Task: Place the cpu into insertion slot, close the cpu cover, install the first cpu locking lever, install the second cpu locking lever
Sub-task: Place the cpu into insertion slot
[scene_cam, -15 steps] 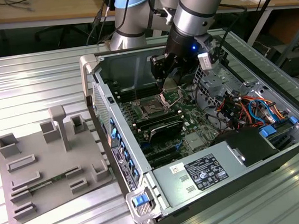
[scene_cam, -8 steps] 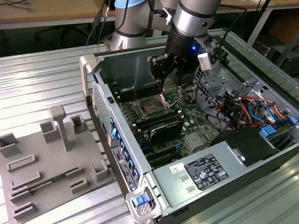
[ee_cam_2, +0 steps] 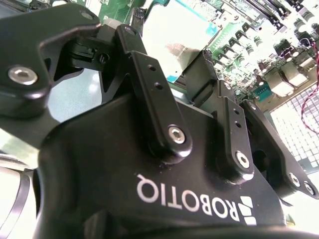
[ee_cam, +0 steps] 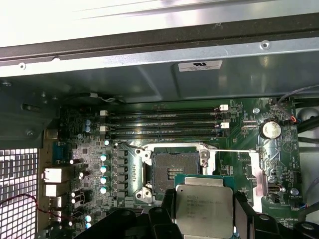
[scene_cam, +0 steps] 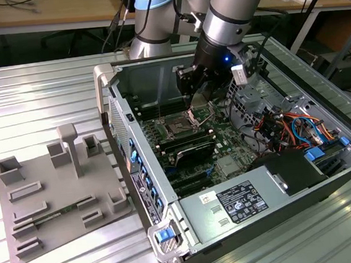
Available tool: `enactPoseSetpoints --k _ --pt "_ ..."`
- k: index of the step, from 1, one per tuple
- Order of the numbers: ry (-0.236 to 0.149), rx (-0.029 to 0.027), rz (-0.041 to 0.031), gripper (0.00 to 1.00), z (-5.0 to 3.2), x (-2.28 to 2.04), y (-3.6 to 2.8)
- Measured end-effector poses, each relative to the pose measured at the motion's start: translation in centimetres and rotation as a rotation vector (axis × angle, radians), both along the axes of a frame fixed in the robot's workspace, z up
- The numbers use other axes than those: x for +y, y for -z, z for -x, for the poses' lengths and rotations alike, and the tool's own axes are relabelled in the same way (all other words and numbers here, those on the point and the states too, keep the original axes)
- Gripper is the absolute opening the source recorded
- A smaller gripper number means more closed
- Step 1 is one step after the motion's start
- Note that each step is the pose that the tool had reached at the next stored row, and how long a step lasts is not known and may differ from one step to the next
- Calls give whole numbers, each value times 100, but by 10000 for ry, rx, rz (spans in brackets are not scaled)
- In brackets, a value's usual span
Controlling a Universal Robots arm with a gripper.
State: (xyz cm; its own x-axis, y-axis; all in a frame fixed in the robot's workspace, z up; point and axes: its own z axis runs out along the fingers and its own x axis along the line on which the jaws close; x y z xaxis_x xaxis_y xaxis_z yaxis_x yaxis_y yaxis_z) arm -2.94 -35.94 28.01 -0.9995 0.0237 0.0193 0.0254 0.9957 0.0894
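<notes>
The tool (scene_cam: 202, 98) was squeezing the cpu (ee_cam: 204, 208), holding it close above the insertion slot (ee_cam: 174, 168). The slot was empty. The cpu cover (ee_cam: 257, 173) lay open beside it. No step was finished yet.

A ribbed aluminium counter (scene_cam: 41, 88) spreads across the foreground, with a bright sheen near its front edge on the exterior view's right. Beyond its far edge stand wood-topped desks (scene_cam: 46, 12) strewn with cables (scene_cam: 26, 4), with dark floor (scene_cam: 6, 51) beneath.
</notes>
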Motion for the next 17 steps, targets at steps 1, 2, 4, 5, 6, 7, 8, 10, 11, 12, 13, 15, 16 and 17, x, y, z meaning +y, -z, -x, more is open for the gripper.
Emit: enactPoseSetpoints --k 1,2,4,5,6,7,8,10,11,12,13,15,16,17 --pt "0 0 0 55 0 0 2" --pt "0 0 1 55 0 0 3" --pt "0 1 1 55 0 0 8" --pt "0 1 0 55 0 0 9" --pt "0 1 1 55 0 0 12" --pt "1 1 1 55 0 0 15" --pt "1 1 1 55 0 0 17" --pt "0 0 1 55 0 0 22" --pt "-1 1 1 55 0 0 24" --pt "0 0 1 55 0 0 25" --pt "1 1 1 55 4 0 28" --pt "1 0 1 55 28 0 33" --pt "0 0 1 55 37 0 34" --pt "0 0 1 55 54 0 36"
